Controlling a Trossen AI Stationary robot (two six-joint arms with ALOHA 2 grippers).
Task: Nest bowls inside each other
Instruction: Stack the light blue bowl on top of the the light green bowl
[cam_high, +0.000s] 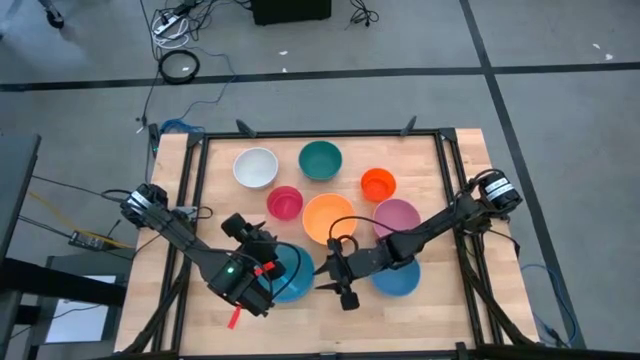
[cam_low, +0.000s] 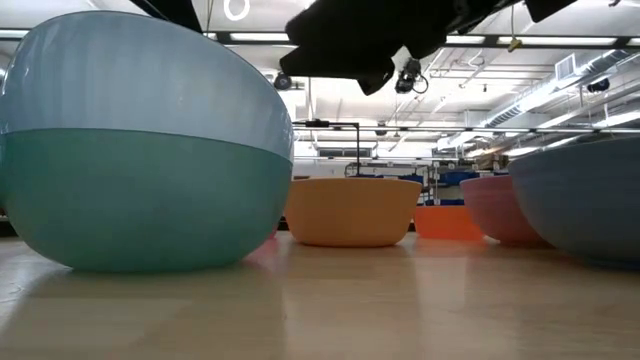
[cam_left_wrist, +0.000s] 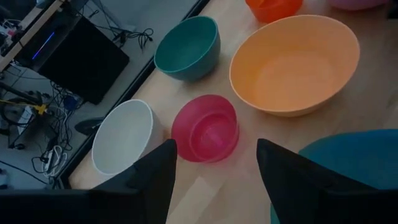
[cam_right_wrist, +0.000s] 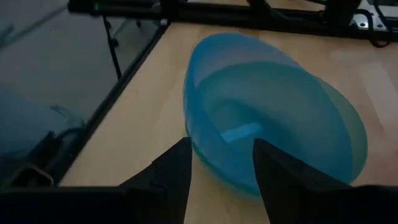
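Note:
A light blue bowl (cam_right_wrist: 249, 118) lies tilted inside a blue-green bowl (cam_right_wrist: 339, 134) near the table's front; in the low view the light blue bowl (cam_low: 140, 80) rises out of the blue-green bowl (cam_low: 140, 210). My right gripper (cam_right_wrist: 221, 171) hovers open just right of this pair (cam_high: 292, 272), pointing left at it, above its rim. My left gripper (cam_left_wrist: 216, 177) hangs open over the pair's left side (cam_high: 250, 235), pointing toward the far edge at a pink-red bowl (cam_left_wrist: 205, 127). Around it stand white (cam_left_wrist: 122, 137), teal (cam_left_wrist: 188, 46) and orange-yellow (cam_left_wrist: 295, 62) bowls.
A second blue bowl (cam_high: 396, 278) sits under my right arm, with a pink bowl (cam_high: 396, 216) and a small orange-red bowl (cam_high: 378, 184) beyond it. A black frame (cam_high: 440, 170) borders the table. Bare wood shows along the near edge (cam_low: 400, 310).

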